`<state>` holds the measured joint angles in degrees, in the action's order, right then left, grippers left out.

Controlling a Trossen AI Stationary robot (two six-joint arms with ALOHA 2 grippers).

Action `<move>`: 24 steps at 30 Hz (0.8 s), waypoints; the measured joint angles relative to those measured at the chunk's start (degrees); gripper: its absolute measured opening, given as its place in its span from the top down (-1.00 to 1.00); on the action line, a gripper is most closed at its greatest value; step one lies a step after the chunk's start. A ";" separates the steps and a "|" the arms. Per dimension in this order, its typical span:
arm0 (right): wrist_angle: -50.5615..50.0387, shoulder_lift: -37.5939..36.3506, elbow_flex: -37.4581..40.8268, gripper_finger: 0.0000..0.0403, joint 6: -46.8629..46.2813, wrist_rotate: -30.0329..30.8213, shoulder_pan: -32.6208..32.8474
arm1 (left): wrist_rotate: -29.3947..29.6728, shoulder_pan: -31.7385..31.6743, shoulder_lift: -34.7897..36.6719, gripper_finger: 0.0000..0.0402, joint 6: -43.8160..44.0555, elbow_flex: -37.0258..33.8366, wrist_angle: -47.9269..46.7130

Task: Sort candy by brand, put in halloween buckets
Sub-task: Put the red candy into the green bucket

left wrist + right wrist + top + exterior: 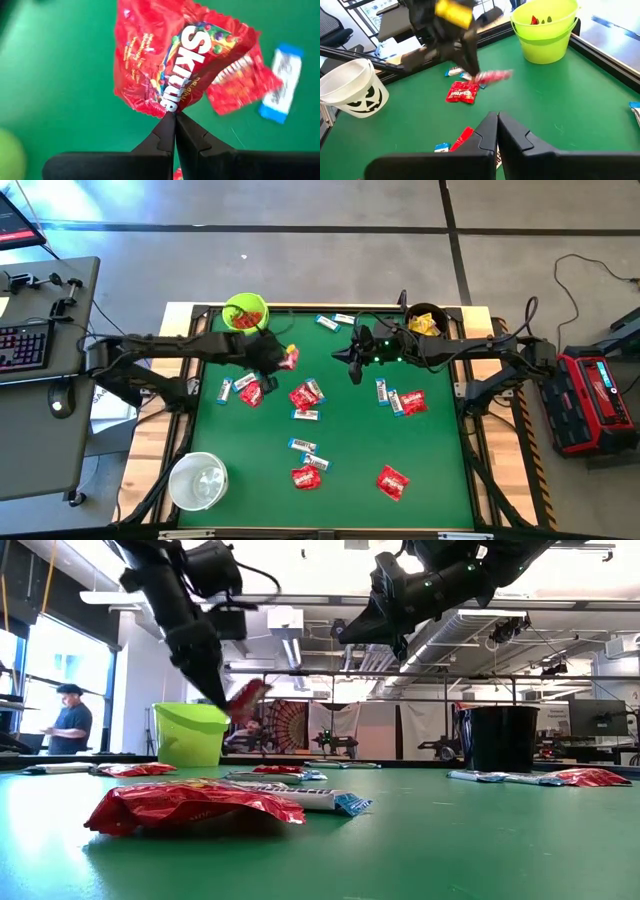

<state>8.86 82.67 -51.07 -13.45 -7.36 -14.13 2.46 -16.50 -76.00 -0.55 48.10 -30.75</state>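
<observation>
Candy first: from the high view, my left gripper (287,358) pinches one red packet (291,357) above the mat (440,470), with the green bucket (245,312) just beyond it toward the table's far left corner; that bucket, already holding red pieces, is the nearest pail, so I judge the coming move to be a short carry that way; the black bucket (424,320) sits at the far right corner and the white bucket (198,481) at the near left; loose red packets and white-and-blue bars lie scattered between; my right gripper (357,366) hangs over the middle, fingers together, holding nothing.

Low view: my left gripper (228,705) has the packet (246,699) lifted clear of the table, its long axis tilted, the green bucket (192,733) just beside and slightly lower; my right gripper (343,632) waits high, empty.

Left wrist view: my fingers (165,134) are shut tight on one edge of the packet (172,65), which hangs free from the tips; another red piece and a bar (282,82) lie on the mat below.

Right wrist view: my right fingers (492,131) meet with nothing between; ahead, the left arm holds the packet (492,76) in the air, the green bucket (546,31) near it, the white bucket (351,89) well apart.
</observation>
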 joint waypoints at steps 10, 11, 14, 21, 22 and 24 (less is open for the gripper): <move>0.00 0.02 -0.02 1.00 0.02 0.00 0.00 | 10.47 -10.77 10.75 1.00 7.96 7.52 -11.20; 0.00 0.02 -0.02 1.00 0.00 0.00 0.00 | 11.26 -12.47 10.82 1.00 8.44 8.88 -13.17; 0.02 0.02 -0.02 1.00 -0.03 0.00 0.00 | 12.05 -18.31 10.64 1.00 8.77 12.24 -18.62; 0.02 0.02 -0.02 1.00 -1.23 -0.02 0.00 | 4.03 -31.53 7.09 1.00 2.25 14.27 -23.08; 0.02 0.02 -0.02 1.00 -1.43 0.00 0.00 | 3.07 -32.77 6.14 1.00 1.23 14.27 -23.34; 0.03 0.02 -0.02 1.00 -1.73 0.20 0.00 | 2.33 -34.52 3.95 1.00 -0.69 14.27 -23.59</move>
<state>8.89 82.70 -51.09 -15.18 -7.16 -14.13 4.80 -51.03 -72.05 -1.24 62.37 -54.34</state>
